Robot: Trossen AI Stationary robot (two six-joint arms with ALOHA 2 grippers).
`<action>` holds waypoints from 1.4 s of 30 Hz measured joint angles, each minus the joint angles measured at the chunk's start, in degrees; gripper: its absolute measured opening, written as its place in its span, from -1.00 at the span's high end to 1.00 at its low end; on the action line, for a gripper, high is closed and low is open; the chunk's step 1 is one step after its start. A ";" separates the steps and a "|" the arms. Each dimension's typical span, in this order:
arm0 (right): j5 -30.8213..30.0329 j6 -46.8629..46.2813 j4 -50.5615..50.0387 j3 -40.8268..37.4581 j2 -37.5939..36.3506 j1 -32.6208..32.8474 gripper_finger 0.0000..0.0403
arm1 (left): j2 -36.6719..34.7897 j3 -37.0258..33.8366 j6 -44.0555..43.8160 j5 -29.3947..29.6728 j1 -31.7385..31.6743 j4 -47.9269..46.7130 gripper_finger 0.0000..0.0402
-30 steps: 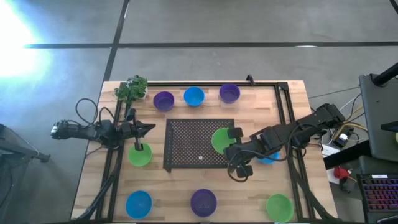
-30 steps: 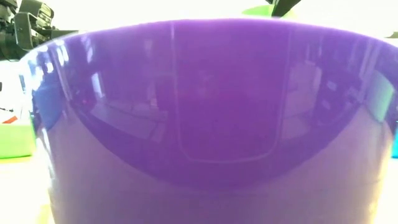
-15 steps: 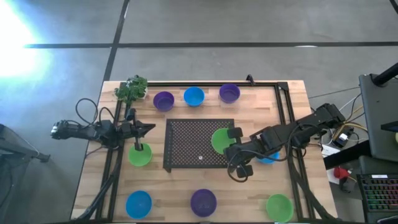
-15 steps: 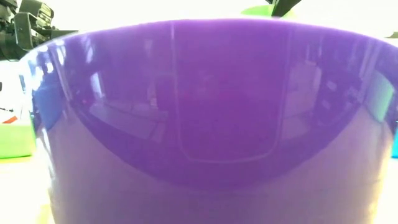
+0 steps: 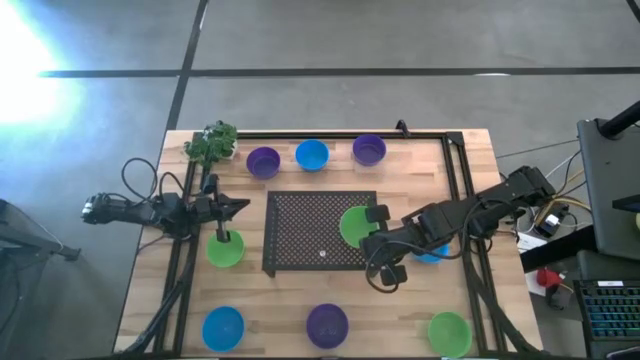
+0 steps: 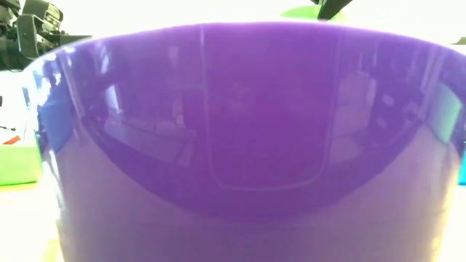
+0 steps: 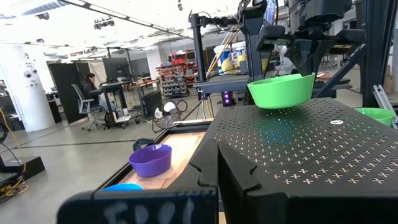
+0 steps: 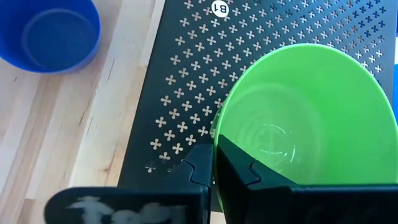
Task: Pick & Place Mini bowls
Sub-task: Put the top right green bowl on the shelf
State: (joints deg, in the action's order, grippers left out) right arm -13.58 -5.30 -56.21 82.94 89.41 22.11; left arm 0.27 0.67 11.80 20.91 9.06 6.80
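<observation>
Several mini bowls stand on the wooden table. Purple (image 5: 263, 161), blue (image 5: 312, 154) and purple (image 5: 369, 149) ones line the far side; blue (image 5: 223, 326), purple (image 5: 327, 324) and green (image 5: 449, 332) ones line the near side. Another green bowl (image 5: 225, 248) rests at the left. My right gripper (image 5: 370, 232) is shut on a lime green bowl (image 5: 352, 224) over the black mesh mat (image 5: 310, 232). My left gripper (image 5: 238, 207) waits shut by the table's left side. My right gripper holds the green bowl by its rim (image 8: 216, 146) on the side toward the table's near edge. One finger (image 8: 200, 167) is outside the wall and one finger (image 8: 249, 174) inside. The fingers slant down from the right. The bowl (image 7: 281, 90) hangs a little above the mat, slightly tilted.
A small leafy plant (image 5: 211, 143) stands at the far left corner. A blue bowl (image 5: 432, 254) lies partly under my right arm. A black frame rail (image 5: 460, 170) runs along the right side. The near purple bowl (image 6: 247, 131) fills the low view.
</observation>
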 joint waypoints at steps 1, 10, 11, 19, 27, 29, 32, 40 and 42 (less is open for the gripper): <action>0.00 0.04 0.00 0.00 0.00 0.00 0.96 | 0.00 0.00 0.01 -0.01 0.00 0.00 1.00; 0.05 0.85 -0.10 0.00 0.00 0.00 0.96 | 0.00 0.00 0.01 -0.01 0.00 0.00 1.00; 0.11 1.50 -0.27 0.00 0.00 0.00 0.96 | 0.00 0.00 0.01 -0.02 0.00 0.00 1.00; 0.13 1.42 -0.39 0.00 0.00 0.00 0.96 | 0.00 0.00 0.01 -0.02 -0.02 0.01 1.00; 0.11 0.94 0.04 0.00 0.00 0.00 0.95 | 0.00 0.00 0.10 0.00 -0.07 -0.01 1.00; 0.09 0.91 0.07 0.00 0.00 -0.05 0.92 | 0.00 0.00 0.12 0.00 -0.07 -0.01 1.00; 0.02 0.96 0.25 0.00 0.00 -0.04 0.84 | 0.00 0.00 0.13 -0.02 -0.07 0.01 1.00; -0.02 1.59 0.24 0.00 0.00 -0.04 0.60 | -0.02 0.00 0.16 -0.02 -0.04 -0.01 1.00; -0.02 3.24 0.24 0.00 0.00 -0.04 0.57 | -0.01 0.00 0.16 -0.01 -0.04 0.00 1.00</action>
State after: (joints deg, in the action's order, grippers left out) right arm -13.61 -2.05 -55.96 82.94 89.41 22.06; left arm 0.27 0.67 11.97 20.89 9.02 6.80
